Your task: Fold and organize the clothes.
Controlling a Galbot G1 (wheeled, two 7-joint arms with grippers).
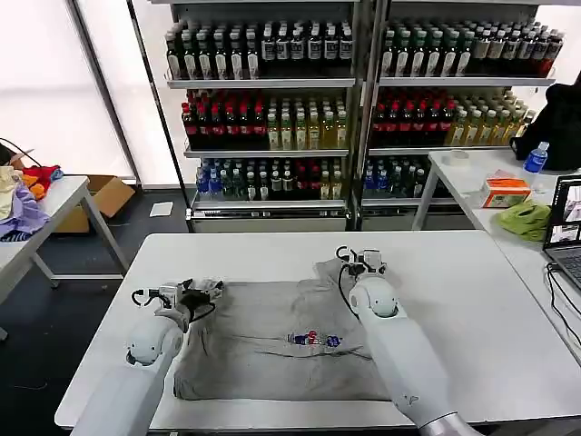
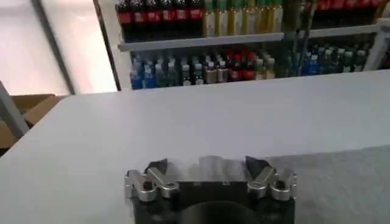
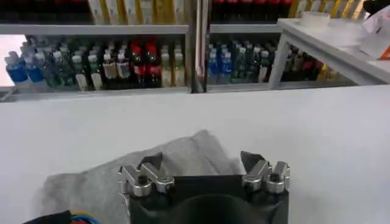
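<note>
A light grey T-shirt (image 1: 272,341) with a small red and blue chest print (image 1: 313,340) lies spread on the white table (image 1: 454,300), one sleeve (image 3: 195,155) sticking out toward the far side. My left gripper (image 1: 207,289) is closing on the shirt's left edge, with grey cloth (image 2: 210,167) showing between its fingers. Above the sleeve at the shirt's far right corner, my right gripper (image 1: 363,262) is open, nothing held.
Shelves of bottled drinks (image 1: 272,100) stand behind the table. A side table at the right carries a lime-green cloth (image 1: 525,218), an orange box (image 1: 505,191) and a laptop (image 1: 567,236). Another table at the left holds coloured fabrics (image 1: 23,195).
</note>
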